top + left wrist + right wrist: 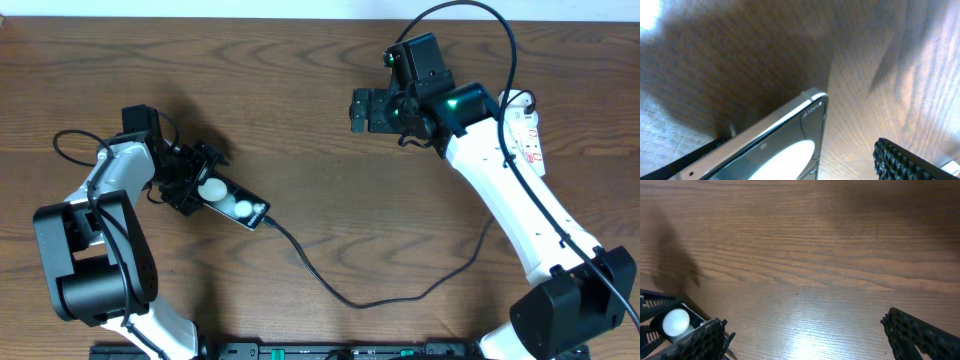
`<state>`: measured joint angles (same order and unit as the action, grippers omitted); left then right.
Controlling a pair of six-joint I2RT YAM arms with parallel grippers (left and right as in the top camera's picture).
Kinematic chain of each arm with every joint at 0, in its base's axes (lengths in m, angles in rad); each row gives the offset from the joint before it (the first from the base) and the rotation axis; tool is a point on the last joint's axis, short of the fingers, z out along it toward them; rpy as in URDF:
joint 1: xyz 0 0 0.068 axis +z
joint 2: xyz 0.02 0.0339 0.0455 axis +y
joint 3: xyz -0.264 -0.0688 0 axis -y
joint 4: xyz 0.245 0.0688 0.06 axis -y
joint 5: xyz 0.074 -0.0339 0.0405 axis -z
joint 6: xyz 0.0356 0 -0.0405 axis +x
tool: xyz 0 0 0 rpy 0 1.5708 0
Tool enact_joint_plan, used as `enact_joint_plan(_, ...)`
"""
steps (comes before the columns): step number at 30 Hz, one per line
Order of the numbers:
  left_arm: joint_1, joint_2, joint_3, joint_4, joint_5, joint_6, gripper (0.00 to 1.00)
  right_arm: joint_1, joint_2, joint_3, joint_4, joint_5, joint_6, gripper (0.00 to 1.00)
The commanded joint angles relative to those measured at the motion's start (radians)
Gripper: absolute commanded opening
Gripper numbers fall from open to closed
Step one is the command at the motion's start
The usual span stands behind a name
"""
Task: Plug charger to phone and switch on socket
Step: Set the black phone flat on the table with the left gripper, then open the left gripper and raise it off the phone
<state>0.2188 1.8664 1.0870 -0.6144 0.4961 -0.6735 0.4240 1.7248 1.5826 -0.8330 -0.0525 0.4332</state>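
The phone (238, 206), a black slab with two white circles, lies on the table at the left. My left gripper (203, 186) straddles its left end and is open; the left wrist view shows a gap between the phone's edge (812, 117) and the right finger (900, 160). The charger (340, 295), a thin black cable, runs from the phone's right end across the table toward the right side; its tip sits against the phone's end. The socket (528, 130) lies at the far right, partly hidden by the right arm. My right gripper (358, 110) hovers open and empty, also seen in its wrist view (805, 335).
The table (300, 100) is dark brown wood. The arm bases stand at the front left (90, 270) and front right (575, 310). A thick black robot cable (470, 10) loops over the right arm. The phone's white circle shows at the lower left of the right wrist view (676, 322).
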Motion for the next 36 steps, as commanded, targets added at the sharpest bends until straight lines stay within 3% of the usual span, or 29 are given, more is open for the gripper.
enact_joint_plan(1,0.004,0.109,-0.088,-0.034,-0.143,0.021,0.95,0.003,-0.016,0.012,0.000,0.009,0.007,0.99)
enact_joint_plan(17,0.006,0.108,-0.080,-0.013,-0.144,0.025,0.95,0.003,-0.016,0.012,0.002,0.010,0.007,0.99)
enact_joint_plan(21,0.021,0.078,-0.037,-0.042,-0.216,0.032,0.95,0.003,-0.016,0.012,0.000,0.010,0.006,0.99)
enact_joint_plan(36,-0.055,-0.304,0.081,-0.055,-0.235,0.372,0.95,0.002,-0.016,0.011,0.003,0.010,0.007,0.99)
